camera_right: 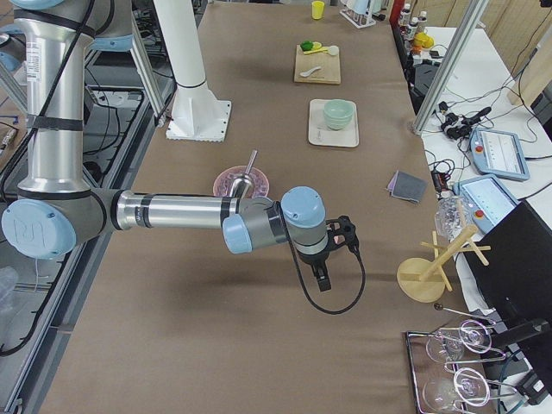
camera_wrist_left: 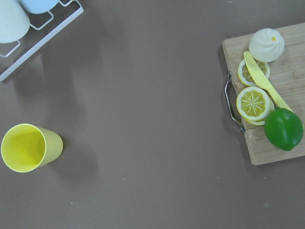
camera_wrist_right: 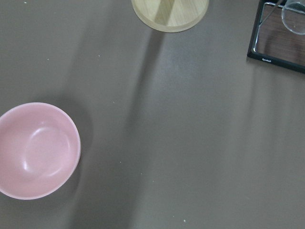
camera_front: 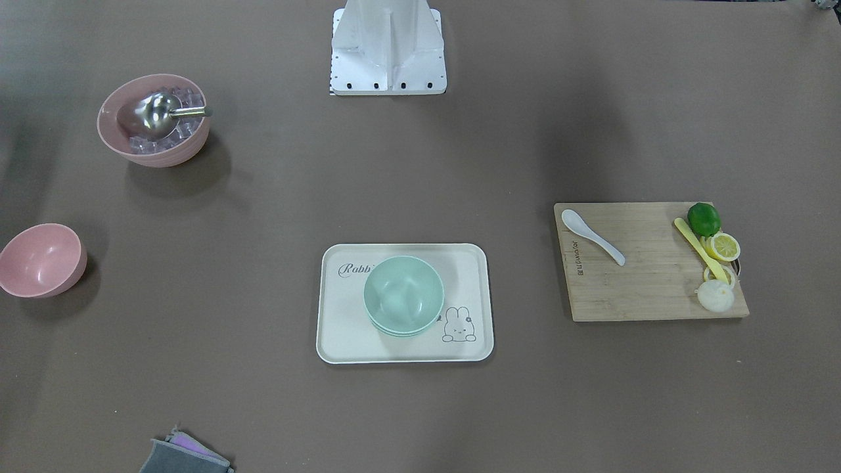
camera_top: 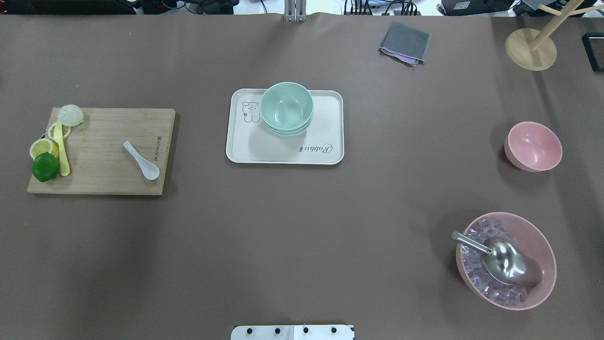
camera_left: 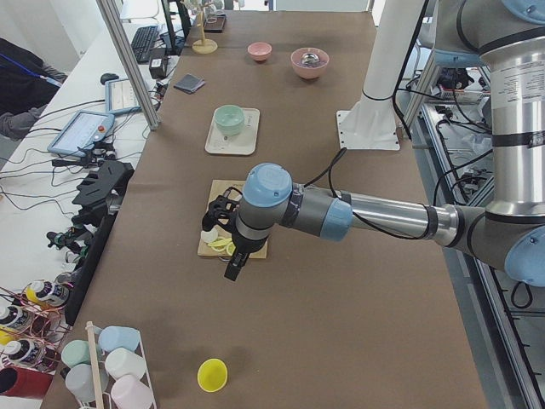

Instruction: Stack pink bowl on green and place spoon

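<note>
**At mid-table the green bowls; pink bowl and spoon well apart on either side**

On a cream tray (camera_top: pixel 245 152) in the middle of the brown table (camera_top: pixel 302 236) sits a nested stack of green bowls (camera_top: pixel 286 107), mouths up, toward the tray's far edge in the overhead view. The pink bowl (camera_top: pixel 533 145) stands upright on the bare table well off to the robot's right, apart from everything else. The white spoon (camera_top: pixel 141 160) lies on a wooden cutting board (camera_top: pixel 104 141) at the robot's left, near the board's inner end, touching nothing else. At the board's outer end are a lime (camera_top: pixel 45 166), lemon slices (camera_top: pixel 41 147), a yellow knife (camera_top: pixel 61 151) lying across the slices, and a white bun (camera_top: pixel 71 114).

Nearer the robot on its right, a large pink bowl (camera_top: pixel 542 245) holds clear cubes and a metal scoop (camera_top: pixel 505 259). A grey cloth (camera_top: pixel 405 42) and a wooden stand (camera_top: pixel 531 47) lie along the far edge. A yellow cup (camera_wrist_left: pixel 28 148) stands upright beyond the board.

The left gripper (camera_left: pixel 230 274) hangs above the table by the board's outer end, holding nothing. The right gripper (camera_right: pixel 323 285) hangs beyond the large pink bowl, near the wooden stand. Only the 2 side views show them, so I cannot tell whether either claw is spread or pressed together.
</note>
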You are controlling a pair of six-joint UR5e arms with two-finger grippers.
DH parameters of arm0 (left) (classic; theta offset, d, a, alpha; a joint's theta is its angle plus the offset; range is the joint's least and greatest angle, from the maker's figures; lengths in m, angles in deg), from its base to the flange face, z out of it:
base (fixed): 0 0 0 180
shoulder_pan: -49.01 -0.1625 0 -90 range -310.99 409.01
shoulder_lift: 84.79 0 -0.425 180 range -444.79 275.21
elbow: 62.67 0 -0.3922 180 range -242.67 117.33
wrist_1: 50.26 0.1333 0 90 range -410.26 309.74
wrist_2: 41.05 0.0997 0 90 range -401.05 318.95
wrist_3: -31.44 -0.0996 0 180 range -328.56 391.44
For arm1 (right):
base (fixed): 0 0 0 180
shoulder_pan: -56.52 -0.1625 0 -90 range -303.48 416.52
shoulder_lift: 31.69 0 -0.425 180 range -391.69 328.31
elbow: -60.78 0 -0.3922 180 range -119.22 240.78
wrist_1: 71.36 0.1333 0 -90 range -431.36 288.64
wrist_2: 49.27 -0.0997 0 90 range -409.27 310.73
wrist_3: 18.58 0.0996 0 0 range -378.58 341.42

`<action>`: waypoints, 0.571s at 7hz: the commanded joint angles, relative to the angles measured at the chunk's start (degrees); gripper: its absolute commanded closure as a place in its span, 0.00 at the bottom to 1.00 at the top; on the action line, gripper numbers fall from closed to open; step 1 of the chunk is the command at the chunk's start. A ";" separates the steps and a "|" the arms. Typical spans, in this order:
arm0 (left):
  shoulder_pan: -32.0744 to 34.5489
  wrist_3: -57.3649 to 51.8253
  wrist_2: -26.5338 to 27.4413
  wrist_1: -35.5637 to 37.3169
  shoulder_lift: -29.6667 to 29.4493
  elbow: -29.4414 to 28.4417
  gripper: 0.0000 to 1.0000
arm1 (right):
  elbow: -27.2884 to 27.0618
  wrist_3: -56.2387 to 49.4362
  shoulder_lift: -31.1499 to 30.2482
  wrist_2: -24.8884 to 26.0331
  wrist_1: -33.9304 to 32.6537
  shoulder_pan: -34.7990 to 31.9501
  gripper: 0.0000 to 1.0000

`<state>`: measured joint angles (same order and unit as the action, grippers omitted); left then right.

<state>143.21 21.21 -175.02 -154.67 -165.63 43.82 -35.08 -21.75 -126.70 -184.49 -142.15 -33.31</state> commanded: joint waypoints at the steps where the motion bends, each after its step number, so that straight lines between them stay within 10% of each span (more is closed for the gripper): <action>1: -0.15 2.74 -0.24 -11.77 -3.68 -5.91 0.02 | 0.15 0.09 2.70 -3.21 3.02 1.13 0.00; 4: -0.24 4.86 -6.56 -15.98 -3.71 -8.15 0.02 | 0.50 11.07 4.56 -2.69 3.29 9.27 0.00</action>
<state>143.03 25.20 -180.19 -168.51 -169.23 36.32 -34.69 -18.31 -123.16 -187.66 -139.04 -28.52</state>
